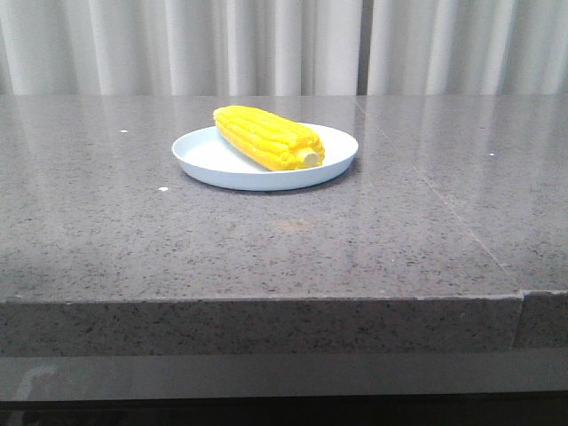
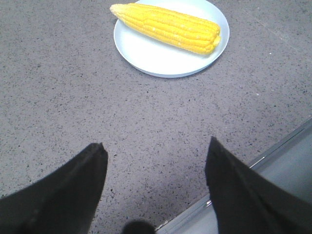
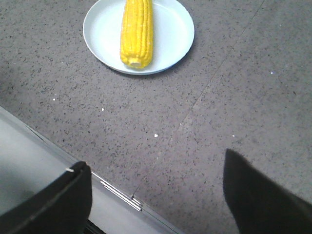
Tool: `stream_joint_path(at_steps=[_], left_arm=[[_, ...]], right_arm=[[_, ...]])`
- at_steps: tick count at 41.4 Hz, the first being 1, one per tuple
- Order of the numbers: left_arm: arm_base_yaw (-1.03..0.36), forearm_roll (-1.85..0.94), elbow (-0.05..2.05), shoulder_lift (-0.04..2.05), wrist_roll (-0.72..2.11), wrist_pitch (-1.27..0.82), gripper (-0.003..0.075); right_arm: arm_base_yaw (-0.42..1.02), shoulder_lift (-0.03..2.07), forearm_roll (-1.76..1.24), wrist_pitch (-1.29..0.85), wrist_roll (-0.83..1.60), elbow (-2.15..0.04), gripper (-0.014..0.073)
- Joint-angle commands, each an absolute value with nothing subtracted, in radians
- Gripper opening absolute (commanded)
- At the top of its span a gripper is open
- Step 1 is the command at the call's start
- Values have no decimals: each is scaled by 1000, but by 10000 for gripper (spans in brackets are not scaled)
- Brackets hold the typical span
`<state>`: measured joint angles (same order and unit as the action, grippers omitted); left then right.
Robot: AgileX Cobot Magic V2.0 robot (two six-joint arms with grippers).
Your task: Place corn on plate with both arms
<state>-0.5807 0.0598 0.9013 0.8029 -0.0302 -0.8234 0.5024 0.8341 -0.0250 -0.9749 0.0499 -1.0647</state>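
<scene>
The yellow corn (image 1: 269, 138) lies on the pale blue-white plate (image 1: 204, 157) at the middle of the grey stone table, its pale stub toward the front right. The corn (image 2: 168, 28) and plate (image 2: 146, 56) show in the left wrist view, far from my left gripper (image 2: 156, 146), which is open and empty near the table's front edge. The corn (image 3: 137, 31) and plate (image 3: 100, 29) show in the right wrist view, far from my right gripper (image 3: 156, 165), also open and empty over the table's front edge. Neither gripper shows in the front view.
The grey speckled tabletop (image 1: 399, 231) has a seam line on its right side (image 1: 461, 217). Its front edge with a metal strip (image 3: 119, 192) lies under both grippers. White curtains (image 1: 284, 44) hang behind the table.
</scene>
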Motion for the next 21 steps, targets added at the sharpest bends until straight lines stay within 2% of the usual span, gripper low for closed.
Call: stream_joint_path(at_steps=[1, 9, 13, 17, 21], left_arm=[[-590, 53, 926, 799, -40, -754, 430], [-590, 53, 926, 799, -40, -754, 425], [-590, 53, 926, 799, -40, -754, 380], [-590, 55, 926, 799, -40, -754, 287], [-590, 57, 926, 799, -40, -754, 185]], right_arm=[[496, 759, -15, -909, 56, -1042, 582], [496, 663, -15, -908, 56, -990, 582], [496, 636, -15, -904, 56, -980, 561], [496, 622, -15, -902, 56, -977, 440], [496, 620, -15, -901, 56, -976, 274]])
